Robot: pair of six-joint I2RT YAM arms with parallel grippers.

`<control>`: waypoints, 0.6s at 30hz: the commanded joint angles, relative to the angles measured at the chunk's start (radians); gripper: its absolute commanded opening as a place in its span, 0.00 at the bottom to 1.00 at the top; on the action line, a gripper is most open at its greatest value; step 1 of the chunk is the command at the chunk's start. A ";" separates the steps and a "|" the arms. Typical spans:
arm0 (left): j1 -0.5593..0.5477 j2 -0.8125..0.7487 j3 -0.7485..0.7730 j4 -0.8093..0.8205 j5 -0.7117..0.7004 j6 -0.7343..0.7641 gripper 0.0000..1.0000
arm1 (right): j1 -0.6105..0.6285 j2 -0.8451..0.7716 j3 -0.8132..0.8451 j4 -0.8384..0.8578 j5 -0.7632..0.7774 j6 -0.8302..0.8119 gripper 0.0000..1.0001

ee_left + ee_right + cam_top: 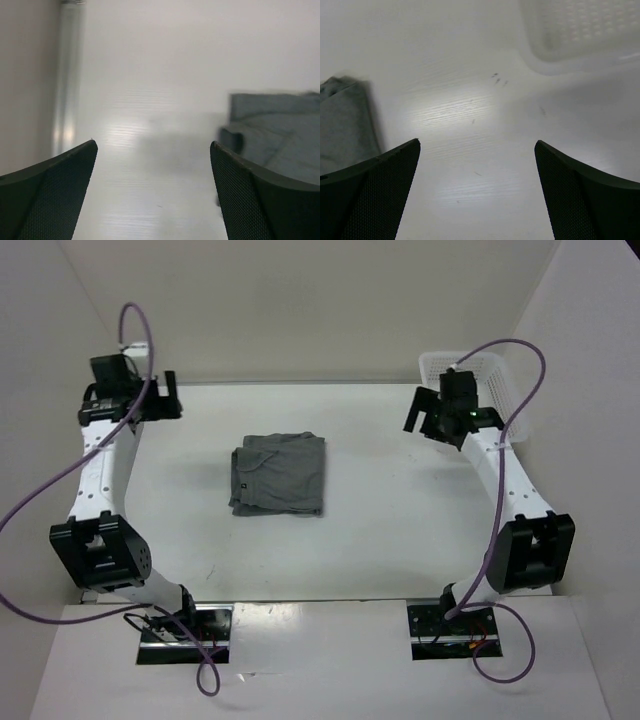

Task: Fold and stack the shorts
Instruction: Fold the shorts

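Well to the left of the basket (495, 370), the shorts (278, 475) are laid folded flat on the table (380, 525). Beside the basket the right gripper (425, 415) is held parted and empty. Farthest from the basket, the left gripper (160, 400) is likewise spread and empty.

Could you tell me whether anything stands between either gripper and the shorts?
Nothing visible does. Only bare table lies between the folded shorts and the open left gripper or open right gripper. The white basket sits on the right gripper's far side, off both paths.
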 commanded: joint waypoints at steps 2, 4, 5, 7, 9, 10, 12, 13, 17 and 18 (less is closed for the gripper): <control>0.120 -0.032 -0.085 0.053 -0.181 0.004 1.00 | -0.113 -0.062 0.039 -0.083 -0.060 -0.052 1.00; 0.140 -0.032 -0.107 0.053 -0.211 0.004 1.00 | -0.150 -0.092 0.029 -0.083 -0.080 -0.078 1.00; 0.140 -0.041 -0.107 0.053 -0.202 0.004 1.00 | -0.179 -0.092 0.029 -0.083 -0.080 -0.078 1.00; 0.140 -0.041 -0.128 0.053 -0.173 0.004 1.00 | -0.190 -0.103 0.029 -0.083 -0.089 -0.087 1.00; 0.140 -0.041 -0.128 0.053 -0.117 0.004 1.00 | -0.190 -0.103 0.029 -0.083 -0.118 -0.099 1.00; 0.140 -0.041 -0.128 0.053 -0.105 0.004 1.00 | -0.190 -0.103 0.029 -0.083 -0.118 -0.099 1.00; 0.140 -0.041 -0.128 0.053 -0.105 0.004 1.00 | -0.190 -0.103 0.019 -0.073 -0.130 -0.099 1.00; 0.140 -0.041 -0.128 0.053 -0.105 0.004 1.00 | -0.190 -0.103 0.010 -0.073 -0.139 -0.099 1.00; 0.140 -0.051 -0.150 0.053 -0.091 0.004 1.00 | -0.190 -0.112 0.000 -0.063 -0.149 -0.108 1.00; 0.140 -0.051 -0.150 0.053 -0.091 0.004 1.00 | -0.190 -0.112 0.000 -0.063 -0.158 -0.108 1.00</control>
